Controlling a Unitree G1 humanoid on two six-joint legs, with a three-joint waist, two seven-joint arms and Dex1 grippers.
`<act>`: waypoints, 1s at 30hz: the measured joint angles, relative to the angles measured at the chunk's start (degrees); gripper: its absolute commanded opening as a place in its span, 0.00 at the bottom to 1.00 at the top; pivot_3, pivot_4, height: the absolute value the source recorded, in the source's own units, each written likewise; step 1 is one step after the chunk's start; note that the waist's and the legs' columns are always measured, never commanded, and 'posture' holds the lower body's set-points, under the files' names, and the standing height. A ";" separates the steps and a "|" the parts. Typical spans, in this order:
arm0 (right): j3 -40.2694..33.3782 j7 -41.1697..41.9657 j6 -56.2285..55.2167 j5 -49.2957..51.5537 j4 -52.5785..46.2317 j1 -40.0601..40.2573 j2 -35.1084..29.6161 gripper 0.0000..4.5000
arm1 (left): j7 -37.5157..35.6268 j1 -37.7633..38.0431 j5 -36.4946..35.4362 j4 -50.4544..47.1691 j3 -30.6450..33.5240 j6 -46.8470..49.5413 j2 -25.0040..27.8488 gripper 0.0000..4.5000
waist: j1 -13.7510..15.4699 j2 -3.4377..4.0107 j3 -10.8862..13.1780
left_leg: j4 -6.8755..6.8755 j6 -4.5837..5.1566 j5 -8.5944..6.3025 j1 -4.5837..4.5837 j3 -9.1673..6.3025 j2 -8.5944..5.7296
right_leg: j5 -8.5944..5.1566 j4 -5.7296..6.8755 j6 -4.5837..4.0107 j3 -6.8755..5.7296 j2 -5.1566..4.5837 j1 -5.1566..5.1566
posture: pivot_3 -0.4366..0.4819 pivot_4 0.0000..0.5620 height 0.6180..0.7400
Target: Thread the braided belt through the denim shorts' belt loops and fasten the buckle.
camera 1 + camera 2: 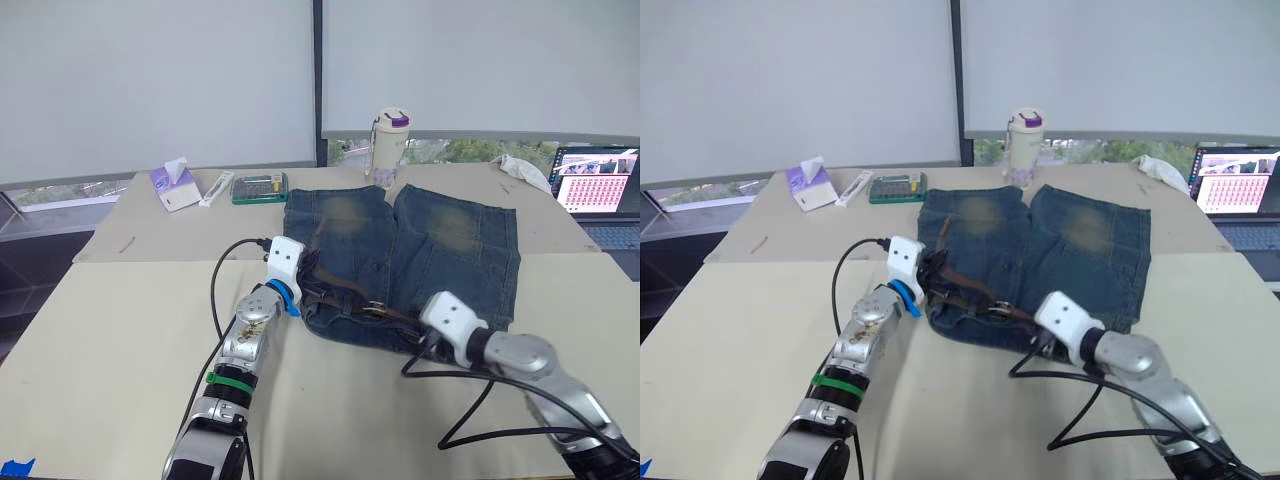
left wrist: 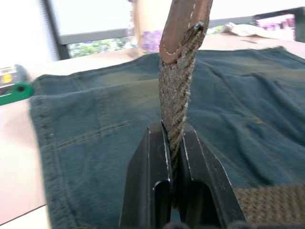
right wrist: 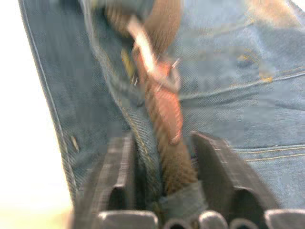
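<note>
Two grippers work at the denim shorts [image 1: 420, 250]: left gripper [image 2: 174, 157] pinches the braided belt [image 2: 177, 95]; right gripper [image 3: 164, 162] spread around the belted waistband beside the buckle [image 3: 164, 78].

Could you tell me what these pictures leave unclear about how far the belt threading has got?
- Belt loops: in the left eye view the braided belt and both wrists cover the waistband of the denim shorts, so threaded loops cannot be counted.
- Buckle: blurred in the right wrist view; whether it is fastened is unclear.
- Right gripper: straddles the belt and a fold of denim; contact is unclear.
- Left gripper: clamps the belt; its tip is cut off.
</note>
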 measured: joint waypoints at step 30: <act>2.48 1.55 4.48 4.85 12.06 -8.83 12.02 0.00 | -5.67 11.10 -4.31 -12.84 -0.78 9.93 6.16 0.00 | 0.01 0.12 -0.10 | -0.01 0.03 -0.02 0.04 0.02 0.07 | 0.03 0.03 -0.05 0.04 -0.01 -0.04 | 0.48 0.27 1.00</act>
